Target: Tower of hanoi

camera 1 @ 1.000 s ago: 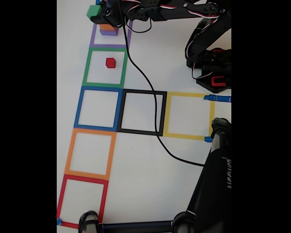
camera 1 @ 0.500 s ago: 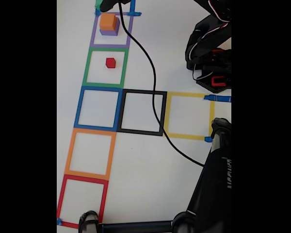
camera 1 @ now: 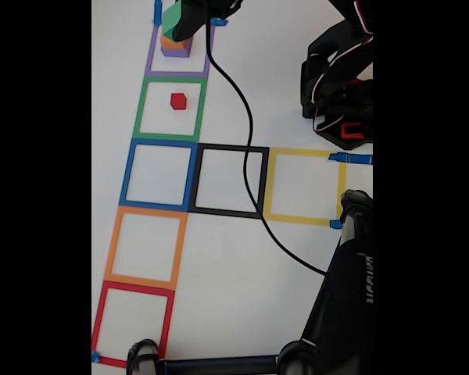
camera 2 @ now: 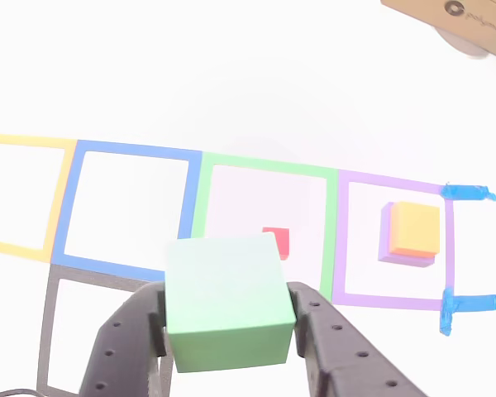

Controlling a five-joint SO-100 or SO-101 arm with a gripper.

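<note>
**Green cube in the air, tower half built**

In the other view, going left to right, the tool [camera 2: 228, 324] is clamped on the green cube [camera 2: 225, 294], held above the white bench [camera 2: 231, 74]. The red cube [camera 2: 276, 241] sits alone in the green tape square [camera 2: 264, 174]. Further right, the orange cube [camera 2: 417, 228] rests on the purple cube [camera 2: 387, 240] inside the purple tape square [camera 2: 393, 182]. Judging by this, two layers are stacked; green and then red are still to go on top.

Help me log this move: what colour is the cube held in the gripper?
Green cube, clearest in the other view, clamped in the gripper.
</note>
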